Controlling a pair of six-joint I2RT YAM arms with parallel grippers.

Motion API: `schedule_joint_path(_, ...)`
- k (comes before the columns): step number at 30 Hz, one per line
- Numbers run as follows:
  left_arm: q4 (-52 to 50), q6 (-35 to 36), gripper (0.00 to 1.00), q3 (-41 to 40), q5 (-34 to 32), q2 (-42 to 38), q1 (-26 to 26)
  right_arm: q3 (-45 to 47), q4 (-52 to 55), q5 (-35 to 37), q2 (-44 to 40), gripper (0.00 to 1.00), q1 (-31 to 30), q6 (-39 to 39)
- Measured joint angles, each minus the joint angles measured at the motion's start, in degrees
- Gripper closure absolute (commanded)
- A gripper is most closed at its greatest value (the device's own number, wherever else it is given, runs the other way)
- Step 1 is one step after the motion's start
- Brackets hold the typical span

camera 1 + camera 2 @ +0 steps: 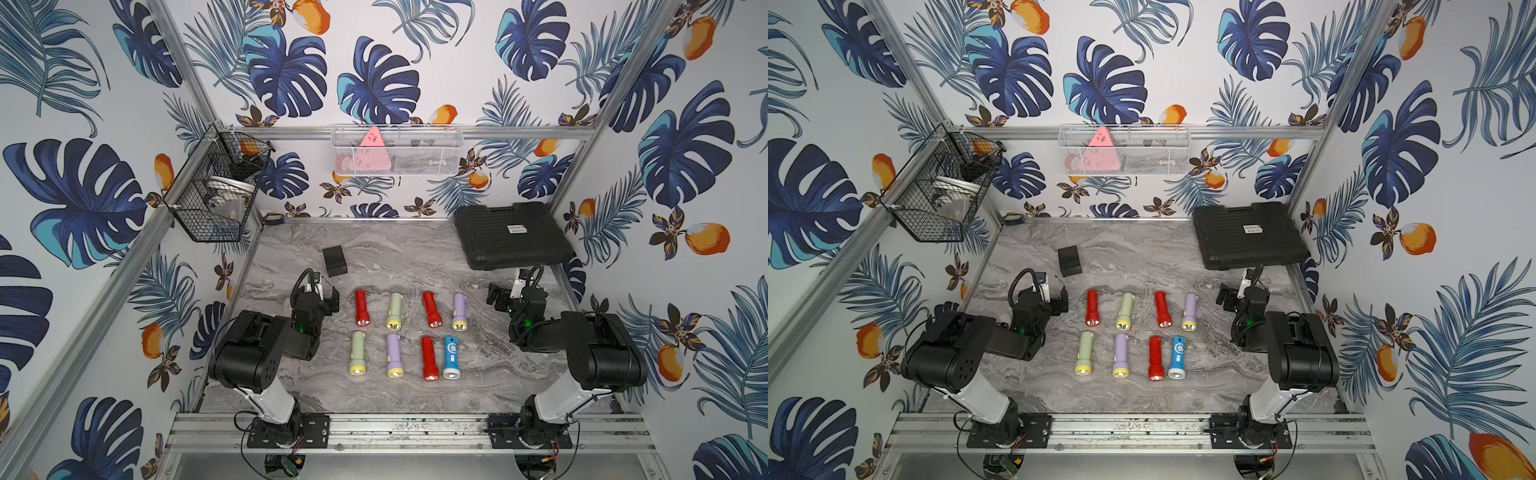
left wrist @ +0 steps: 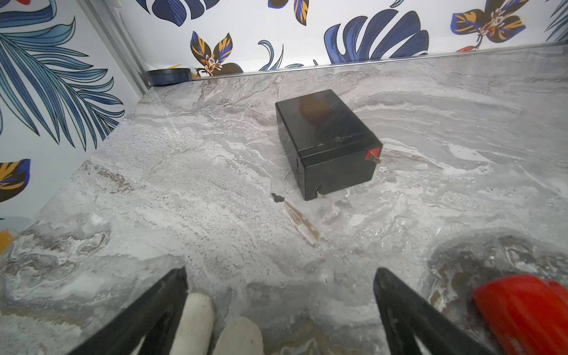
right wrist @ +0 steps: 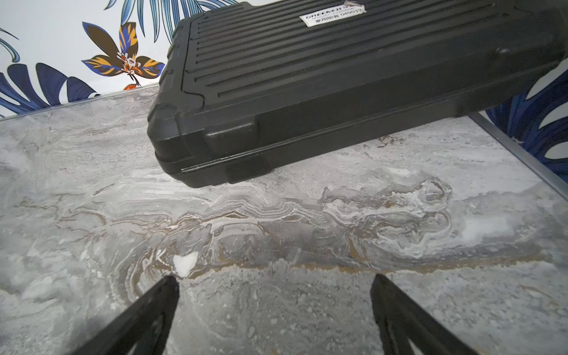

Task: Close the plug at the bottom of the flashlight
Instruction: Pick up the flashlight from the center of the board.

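Bolted to an aluminium rail (image 1: pixel 407 432) at the near edge, the left arm (image 1: pixel 249 357) and right arm (image 1: pixel 606 357) fold low over a grey marbled surface (image 1: pixel 415 257). The left claw (image 2: pixel 281 273) is released, its black fingers spread wide over bare stone and grasping nothing. The right claw (image 3: pixel 275 278) is equally spread and empty, facing a black tool case (image 3: pixel 338 76) that lies flat in the far right corner.

Between the arms, flashlights lie in two rows of four. The far row holds the far-left red flashlight (image 1: pixel 361 308), far green flashlight (image 1: pixel 394 311), far-right red flashlight (image 1: pixel 432 309) and far lilac flashlight (image 1: pixel 459 311). The near row holds the near green flashlight (image 1: pixel 357 353), near lilac flashlight (image 1: pixel 393 355), near red flashlight (image 1: pixel 429 358) and blue flashlight (image 1: pixel 451 357). All eight lie flat with long axes running near to far, roughly parallel. Their lens heads point toward the rail and their tail ends toward the back wall. The tails are too small to show how the plugs sit.

A small black box (image 1: pixel 334 260) rests beyond the left claw, apart from it. Leaf-and-fruit wallpaper covers three walls framed in aluminium. A black wire basket (image 1: pixel 212 195) hangs on the left wall, and a white mesh basket (image 1: pixel 397 149) holding a pink triangle (image 1: pixel 372 151) hangs on the back wall.
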State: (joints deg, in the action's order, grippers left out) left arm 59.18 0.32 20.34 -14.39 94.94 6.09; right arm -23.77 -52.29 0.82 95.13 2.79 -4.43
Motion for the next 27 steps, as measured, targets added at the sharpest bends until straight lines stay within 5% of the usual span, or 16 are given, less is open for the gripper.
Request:
schedule_joint_path(18,-1.6,0.6,0.01,0.7,2.2,-0.7,-1.4,-1.0,2.1,1.0,-1.1,0.0,0.2,-0.5)
schedule_joint_path(27,-14.0,-0.5,0.01,5.2,-3.3,-14.8,0.5,-10.3,19.5,6.4,-13.0,0.0,0.1,-4.1)
